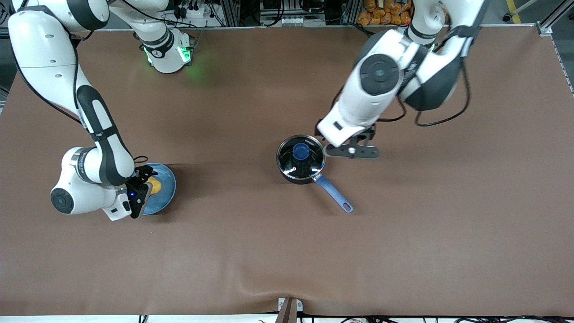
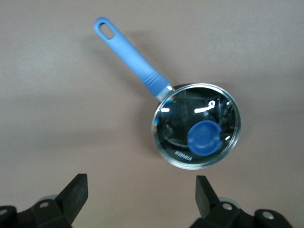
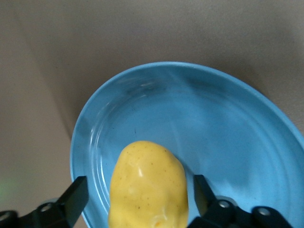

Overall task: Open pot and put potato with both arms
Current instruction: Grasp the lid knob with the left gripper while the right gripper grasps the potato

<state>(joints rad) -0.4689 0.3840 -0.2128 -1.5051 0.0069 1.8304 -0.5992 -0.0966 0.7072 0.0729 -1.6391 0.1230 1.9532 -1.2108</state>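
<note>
A brown worktop (image 1: 287, 251) is stretching beneath two white arms, with cables and racks of equipment lining the edge where their bases stand. Near the middle of the worktop the pot (image 1: 301, 159) is sitting with its glass lid (image 2: 196, 125) in place, the blue knob (image 2: 203, 137) off-centre on the glass and the long blue handle (image 1: 332, 193) angling toward the front camera. The left gripper (image 1: 354, 150) is hanging just beside the pot, toward the left arm's end of the worktop, its jaws spread wide and holding nothing; in the left wrist view the two black fingers (image 2: 73, 194) are framing bare worktop short of the lid. Well apart, toward the right arm's end, the potato (image 3: 148, 187) is lying on a light-blue plate (image 1: 167, 197). The right gripper (image 1: 144, 186) is poised low over that plate, its jaws open wide with one finger (image 3: 76, 197) on either side of the potato; whether they are touching it cannot be told.
</note>
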